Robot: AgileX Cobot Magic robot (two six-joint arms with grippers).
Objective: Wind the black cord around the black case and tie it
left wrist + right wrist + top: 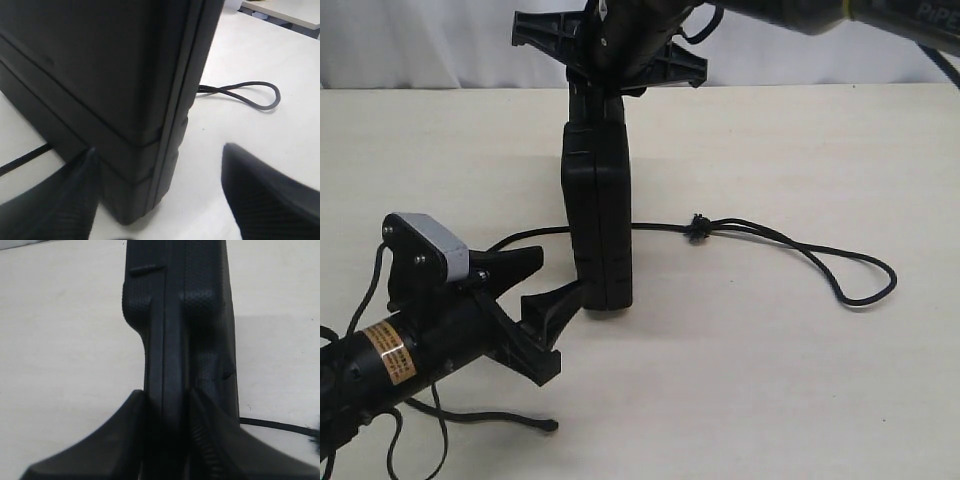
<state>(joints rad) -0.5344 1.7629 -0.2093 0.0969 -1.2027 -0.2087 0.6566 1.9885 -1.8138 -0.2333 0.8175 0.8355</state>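
The black case [598, 210] hangs on end above the table, with my right gripper [605, 75] shut on its top edge from above. In the right wrist view both fingers [125, 440] press the case [175, 315]. My left gripper [560, 272] is open at the case's lower left corner. That corner [140, 165] lies between the jaws, close to one finger [65, 200] and well apart from the other. The black cord [760, 232] lies on the table behind the case, with a knot [698, 228] and a loop [860, 280] to the right. One cord end [490, 418] lies at the lower left.
The pale table [770, 380] spreads around the case. Cord [250, 95] loops beyond the case in the left wrist view, and a stretch of cord [275, 425] shows past the right gripper's finger. The left arm [390, 360] fills the lower left corner.
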